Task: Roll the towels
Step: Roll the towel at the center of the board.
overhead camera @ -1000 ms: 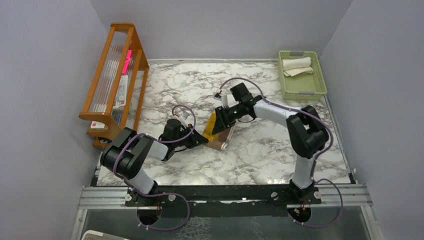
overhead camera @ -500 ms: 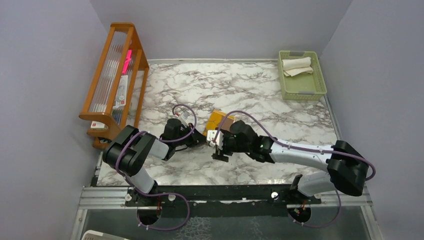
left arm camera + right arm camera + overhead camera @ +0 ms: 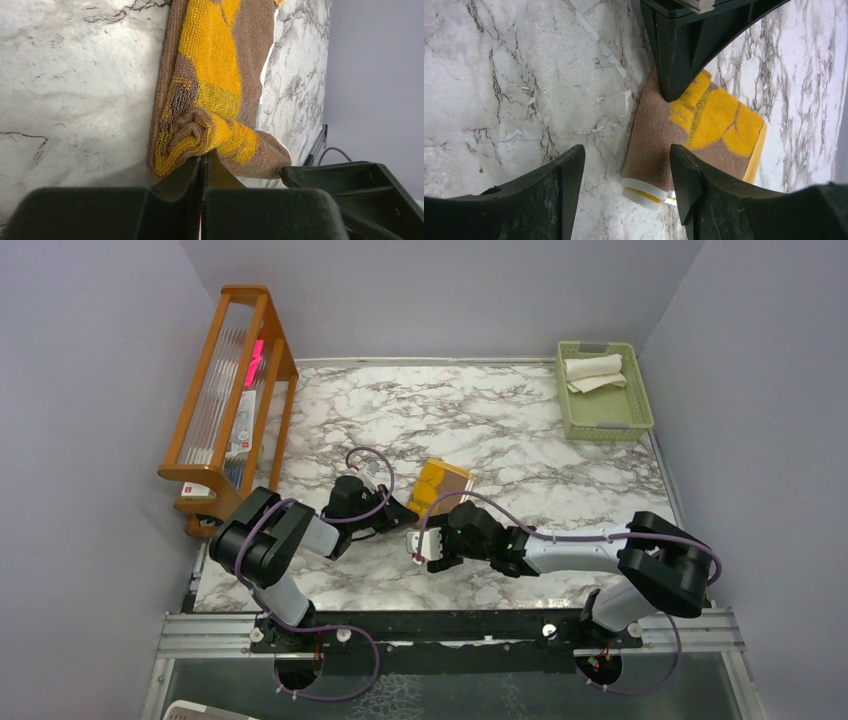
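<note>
One cream towel [image 3: 593,370], top view only

— What's that cloth like up close?
— The towel [image 3: 220,75] is looped terry, fuzzy and matt, its brown and yellow pile rough at the rolled end.
— And underneath?
— The table [image 3: 75,75] looks like polished marble, smooth with a sheen.
— Your own hardware?
— My left gripper [image 3: 202,162] is smooth matt black plastic. My right gripper [image 3: 624,165] looks duller and faintly grainy.
— Further off?
— The rack [image 3: 225,390] is varnished wood, the basket [image 3: 600,410] pale green plastic, the rail [image 3: 190,635] bare metal.
</note>
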{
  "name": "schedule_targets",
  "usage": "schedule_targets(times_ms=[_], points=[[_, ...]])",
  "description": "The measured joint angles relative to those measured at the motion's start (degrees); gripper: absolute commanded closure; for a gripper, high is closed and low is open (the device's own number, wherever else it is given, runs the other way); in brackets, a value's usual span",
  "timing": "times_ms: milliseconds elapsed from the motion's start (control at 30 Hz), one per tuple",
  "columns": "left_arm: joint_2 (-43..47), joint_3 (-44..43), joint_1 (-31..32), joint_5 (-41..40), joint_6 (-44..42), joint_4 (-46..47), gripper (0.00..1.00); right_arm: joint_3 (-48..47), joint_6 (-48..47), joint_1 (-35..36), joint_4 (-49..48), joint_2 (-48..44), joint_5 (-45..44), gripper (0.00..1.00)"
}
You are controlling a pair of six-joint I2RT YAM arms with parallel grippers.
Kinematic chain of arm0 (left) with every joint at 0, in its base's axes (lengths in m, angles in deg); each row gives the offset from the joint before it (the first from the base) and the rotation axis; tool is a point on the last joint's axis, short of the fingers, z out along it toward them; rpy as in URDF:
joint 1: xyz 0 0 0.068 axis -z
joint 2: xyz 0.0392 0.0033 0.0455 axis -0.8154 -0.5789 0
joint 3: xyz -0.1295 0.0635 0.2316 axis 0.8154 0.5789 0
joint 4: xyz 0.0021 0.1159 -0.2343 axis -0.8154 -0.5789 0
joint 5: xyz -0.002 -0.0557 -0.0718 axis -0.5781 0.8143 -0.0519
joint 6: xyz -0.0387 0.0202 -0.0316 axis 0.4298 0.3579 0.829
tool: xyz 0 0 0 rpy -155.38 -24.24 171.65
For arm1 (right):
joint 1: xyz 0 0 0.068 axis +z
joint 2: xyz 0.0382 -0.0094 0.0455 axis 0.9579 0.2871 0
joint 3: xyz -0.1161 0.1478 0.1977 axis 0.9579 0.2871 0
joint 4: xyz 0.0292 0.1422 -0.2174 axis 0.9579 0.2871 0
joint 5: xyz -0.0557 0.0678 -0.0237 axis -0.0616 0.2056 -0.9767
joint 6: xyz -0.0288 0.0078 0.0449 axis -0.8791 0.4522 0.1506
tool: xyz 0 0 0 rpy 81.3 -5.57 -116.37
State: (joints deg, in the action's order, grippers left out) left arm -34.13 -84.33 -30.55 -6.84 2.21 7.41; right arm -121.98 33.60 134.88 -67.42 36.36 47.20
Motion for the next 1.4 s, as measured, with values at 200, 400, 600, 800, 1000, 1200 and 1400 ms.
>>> schedule_targets(times_ms=[200, 400, 600, 800, 1000, 1200, 1400], points=[[-0.5, -0.1, 0.0, 0.2, 0.0, 0.7, 1.00, -0.3, -2.0, 0.0, -1.2, 4.0, -0.8, 0.40], [-0.9, -0.2, -0.1, 0.6, -0.3, 1.1, 1.00, -3.1, -2.3, 0.0, -1.5, 7.5, -3.2, 0.41], [-2.0, -1.0, -0.1, 0.9, -1.0, 1.7, 1.00, -6.3, -1.7, 0.0, -1.5, 11.0, -7.5, 0.45], [-2.1, -1.0, -0.3, 1.4, -1.9, 1.9, 1.00, -8.3, -1.0, -0.2, -1.2, 13.2, -11.2, 0.61], [-2.0, -0.8, -0.6, 1.9, -2.8, 1.9, 1.00, -9.5, 0.2, -2.0, 1.5, 13.9, -11.1, 0.77], [0.9, -0.2, -1.2, 2.2, -3.5, -1.9, 1.00, -13.0, 3.0, -3.8, 7.3, 14.0, -7.1, 0.88], [16.2, 2.0, -2.4, -2.5, -5.1, -18.1, 0.93, -17.9, 10.9, -8.6, 15.2, 13.7, 5.6, 0.89]])
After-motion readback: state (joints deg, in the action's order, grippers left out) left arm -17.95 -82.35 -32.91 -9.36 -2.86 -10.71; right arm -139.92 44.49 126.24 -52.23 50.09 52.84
